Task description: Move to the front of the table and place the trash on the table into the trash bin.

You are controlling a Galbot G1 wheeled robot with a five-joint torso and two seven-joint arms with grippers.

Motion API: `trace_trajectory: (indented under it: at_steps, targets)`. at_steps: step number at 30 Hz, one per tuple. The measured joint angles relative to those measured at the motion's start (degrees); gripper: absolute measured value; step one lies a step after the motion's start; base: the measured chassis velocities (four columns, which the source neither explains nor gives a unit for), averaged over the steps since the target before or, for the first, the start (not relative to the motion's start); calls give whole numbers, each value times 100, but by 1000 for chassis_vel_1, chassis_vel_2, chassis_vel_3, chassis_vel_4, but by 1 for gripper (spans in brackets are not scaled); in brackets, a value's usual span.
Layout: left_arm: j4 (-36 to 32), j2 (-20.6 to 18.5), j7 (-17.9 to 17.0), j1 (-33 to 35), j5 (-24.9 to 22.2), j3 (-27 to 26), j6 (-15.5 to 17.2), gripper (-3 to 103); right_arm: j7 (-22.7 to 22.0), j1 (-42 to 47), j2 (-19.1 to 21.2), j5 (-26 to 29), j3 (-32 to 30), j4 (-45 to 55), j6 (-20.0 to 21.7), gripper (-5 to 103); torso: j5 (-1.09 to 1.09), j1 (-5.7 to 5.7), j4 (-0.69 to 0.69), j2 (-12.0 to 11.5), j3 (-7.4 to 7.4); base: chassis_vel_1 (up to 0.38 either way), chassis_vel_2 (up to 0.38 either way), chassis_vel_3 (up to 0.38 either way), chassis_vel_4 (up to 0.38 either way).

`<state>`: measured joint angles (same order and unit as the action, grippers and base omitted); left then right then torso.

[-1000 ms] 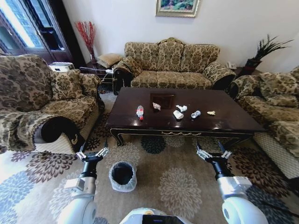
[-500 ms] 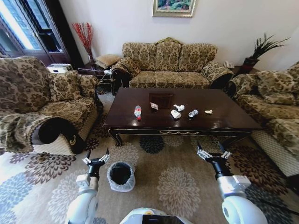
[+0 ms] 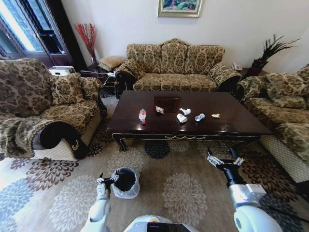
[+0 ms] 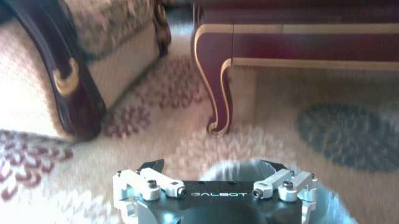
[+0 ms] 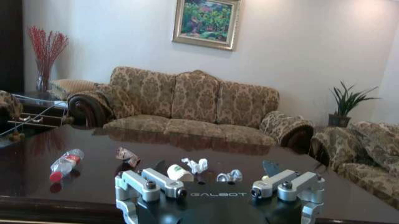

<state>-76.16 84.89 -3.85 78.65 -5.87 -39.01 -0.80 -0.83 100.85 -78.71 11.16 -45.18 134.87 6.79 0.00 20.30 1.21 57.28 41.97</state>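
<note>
We see glossy white arm shells ending in black wrist plates lettered GALBOT, each gripper (image 4: 214, 170) (image 5: 218, 167) bearing silver screwed brackets flanking black-tipped fingers (image 5: 270, 167).

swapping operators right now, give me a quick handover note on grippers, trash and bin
Left gripper: open, empty, low by the trash bin on the carpet in front of the table.
Right gripper: open, empty, raised in front of the table's near edge.
Trash all on the tabletop: bottle, paper cup, paper wads, silvery piece, yellowish scrap, small wrapper.
Done: robot faces the table. Nothing picked up.
Left: bin every item.
</note>
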Motion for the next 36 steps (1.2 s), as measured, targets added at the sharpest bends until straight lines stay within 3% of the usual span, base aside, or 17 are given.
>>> trace_trajectory:
  at_steps: [4, 7, 12, 22, 28, 30, 33, 36]
  targets:
    - [1015, 57, 133, -465, 145, 2, -139, 100, -46, 19, 43, -5, -62, 38, 39, 100, 0, 0, 1, 0, 0, 0, 0, 0, 0]
    - [1334, 90, 170, -680, 88, 5, -93, 100, -72, 55, 29, -4, -115, 87, 53, 100, -1, 0, 0, 0, 0, 0, 0, 0, 0]
    - [1623, 76, 182, -967, -92, 29, 143, 100, -79, 163, 4, 18, -296, 127, 30, 100, 1, 0, 0, 0, 0, 0, 0, 0, 0]
    - [2593, 54, 36, -1583, -136, -60, 215, 100, -79, 260, -61, 6, -365, 121, -63, 100, -1, 0, 0, 0, 0, 0, 0, 0, 0]
    - [2762, 44, -34, -1749, -260, -80, 273, 100, -84, 250, -25, -34, -332, 125, -57, 100, 0, 0, 0, 0, 0, 0, 0, 0, 0]
    - [2792, 45, -93, -1782, -261, -82, 321, 96, -85, 247, -23, -52, -310, 125, -54, 100, 0, 0, 0, 0, 0, 0, 0, 0, 0]
    - [2845, 45, -240, -1839, -282, -84, 452, 80, -87, 234, -22, -96, -248, 125, -44, 100, 1, 0, 0, 0, -1, 0, 0, 0, 0]
    - [2897, 38, -301, -1863, -287, -86, 465, 75, -87, 218, -23, -108, -225, 125, -31, 100, 0, 0, 0, 0, -1, 0, 0, 0, 0]
